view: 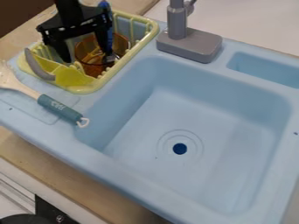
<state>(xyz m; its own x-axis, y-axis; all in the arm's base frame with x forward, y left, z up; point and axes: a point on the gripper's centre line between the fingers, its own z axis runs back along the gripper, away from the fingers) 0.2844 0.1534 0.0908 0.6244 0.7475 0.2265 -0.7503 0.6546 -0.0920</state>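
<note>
1. While the end effector (pixel 88 60) hangs over the yellow dish rack (pixel 153 27) at the far left, its two fingers stand wide apart and point down; no object is seen clamped between them.
2. Amber cup (pixel 93 69): located inside the rack, below the end effector and slightly right of the midpoint between the fingertips.
3. Finger alignment: the left finger lies by the cup's left side; the right finger overlaps the cup's right part. Contact and relative depth: cannot tell.
4. Cup axis: the opening appears to face up; exact tilt cannot be determined.
5. Adjacent items: a gray curved piece (pixel 38 65) at the rack's left side; a teal-handled brush (pixel 60 109) outside, on the near side.
</note>
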